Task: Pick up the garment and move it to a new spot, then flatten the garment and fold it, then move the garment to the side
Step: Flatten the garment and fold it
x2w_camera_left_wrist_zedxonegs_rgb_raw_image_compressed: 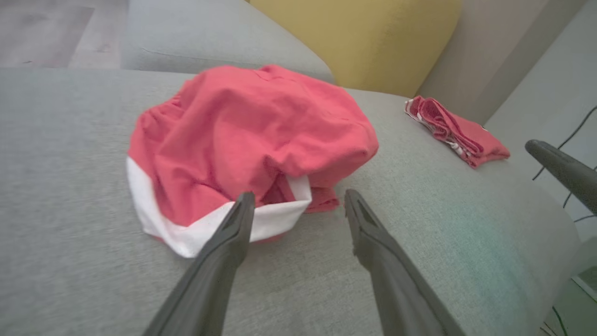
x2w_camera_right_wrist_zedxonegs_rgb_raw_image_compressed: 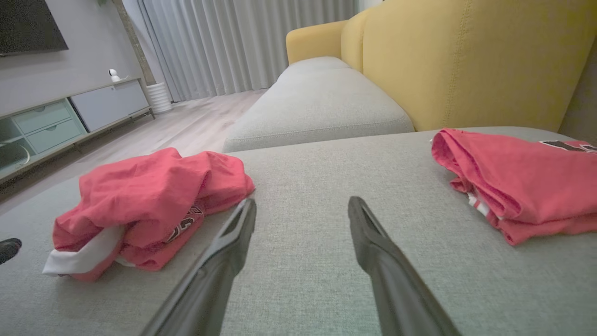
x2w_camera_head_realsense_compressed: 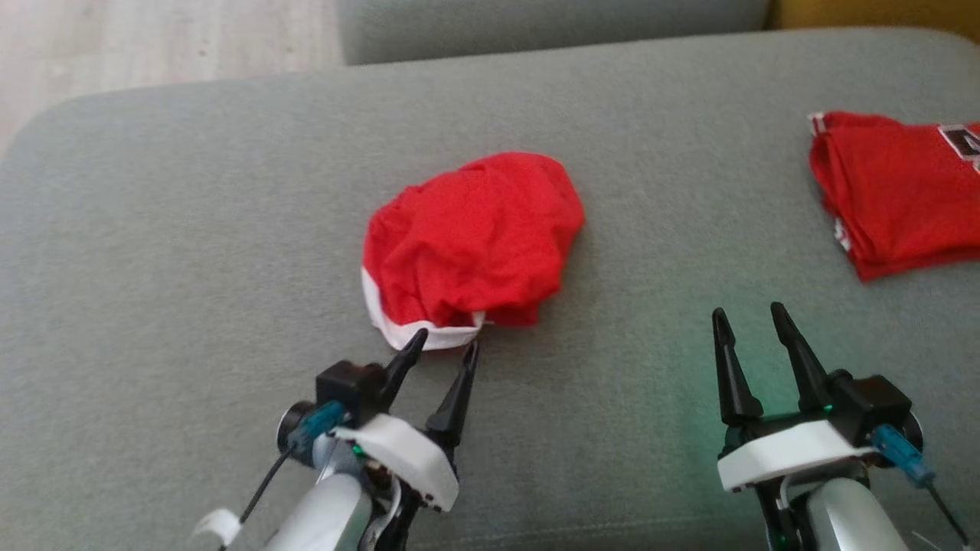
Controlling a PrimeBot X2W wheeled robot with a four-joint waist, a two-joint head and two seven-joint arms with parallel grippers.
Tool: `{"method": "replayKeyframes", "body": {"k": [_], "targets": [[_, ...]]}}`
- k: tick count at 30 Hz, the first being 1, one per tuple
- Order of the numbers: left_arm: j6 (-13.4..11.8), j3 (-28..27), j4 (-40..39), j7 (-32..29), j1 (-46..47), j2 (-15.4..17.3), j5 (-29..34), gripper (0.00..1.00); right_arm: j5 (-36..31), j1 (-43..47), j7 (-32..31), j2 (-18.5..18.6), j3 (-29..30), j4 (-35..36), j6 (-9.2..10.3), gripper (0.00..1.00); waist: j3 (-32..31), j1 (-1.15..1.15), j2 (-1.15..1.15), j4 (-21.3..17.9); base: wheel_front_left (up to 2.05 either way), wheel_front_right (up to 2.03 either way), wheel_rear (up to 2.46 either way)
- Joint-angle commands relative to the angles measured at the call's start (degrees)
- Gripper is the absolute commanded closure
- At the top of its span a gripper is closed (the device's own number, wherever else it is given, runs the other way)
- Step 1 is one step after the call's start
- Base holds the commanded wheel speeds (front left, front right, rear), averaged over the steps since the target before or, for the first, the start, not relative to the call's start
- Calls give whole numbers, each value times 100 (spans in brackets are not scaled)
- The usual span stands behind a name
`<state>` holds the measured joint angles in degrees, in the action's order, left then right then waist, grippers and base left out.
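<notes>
Step one: pickup not yet made. Garment point(x2w_camera_head_realsense_compressed: 471, 245) lies crumpled mid-cushion point(x2w_camera_head_realsense_compressed: 191, 229). Left pincer point(x2w_camera_head_realsense_compressed: 447, 339) gapes wide, empty, tips at the white hem point(x2w_camera_head_realsense_compressed: 380, 310). Right pincer point(x2w_camera_head_realsense_compressed: 748, 310) likewise wide and empty, well apart from it. Next move, likely: close left on hem, lift.

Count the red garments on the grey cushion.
2. A crumpled garment lies in the middle of the cushion, just beyond the left gripper; a folded garment lies at the right, cut off by the head view's edge.
</notes>
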<state>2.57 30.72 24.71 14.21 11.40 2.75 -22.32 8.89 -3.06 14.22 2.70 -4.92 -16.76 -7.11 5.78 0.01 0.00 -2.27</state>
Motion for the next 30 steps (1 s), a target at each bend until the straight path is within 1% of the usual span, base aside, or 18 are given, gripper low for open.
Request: {"method": "replayKeyframes", "body": {"k": [1,5,7,14,15,16,17,18,24,30], "targets": [[-27,-69,-46,48,360,13,-58,0,-44,-239,77,18,-151,201,-37,0,157,-1,0,-187,0,0,0],[-116,120,290,59,639,13,-168,0,-40,-275,77,18,-160,215,-37,0,278,-1,0,-387,0,0,0],[-151,178,603,65,818,13,-207,0,-39,-299,77,18,-148,214,-37,0,350,-1,0,-499,0,0,0],[-197,151,1187,73,1125,13,-266,0,-24,-333,77,18,-169,211,-37,0,409,-1,0,-616,0,0,0],[-199,147,1254,75,1166,13,-278,9,-20,-339,77,18,-169,211,-37,0,412,-1,0,-624,0,0,0],[-198,144,1302,75,1201,13,-293,55,-15,-343,77,18,-168,210,-37,0,414,-1,0,-629,0,0,0],[-200,133,1327,76,1234,13,-307,84,-10,-349,77,18,-165,209,-37,0,418,-1,0,-631,0,0,0],[-209,116,1323,76,1268,13,-303,100,-4,-354,77,18,-161,206,-37,0,416,-1,0,-630,0,0,0],[-251,22,909,78,1305,13,-218,100,9,-363,77,18,-102,188,-37,0,358,-1,0,-591,0,0,0],[-264,37,-34,78,1354,13,-145,100,-7,-335,78,18,-58,166,-37,0,197,-1,0,-555,0,0,0]]}}
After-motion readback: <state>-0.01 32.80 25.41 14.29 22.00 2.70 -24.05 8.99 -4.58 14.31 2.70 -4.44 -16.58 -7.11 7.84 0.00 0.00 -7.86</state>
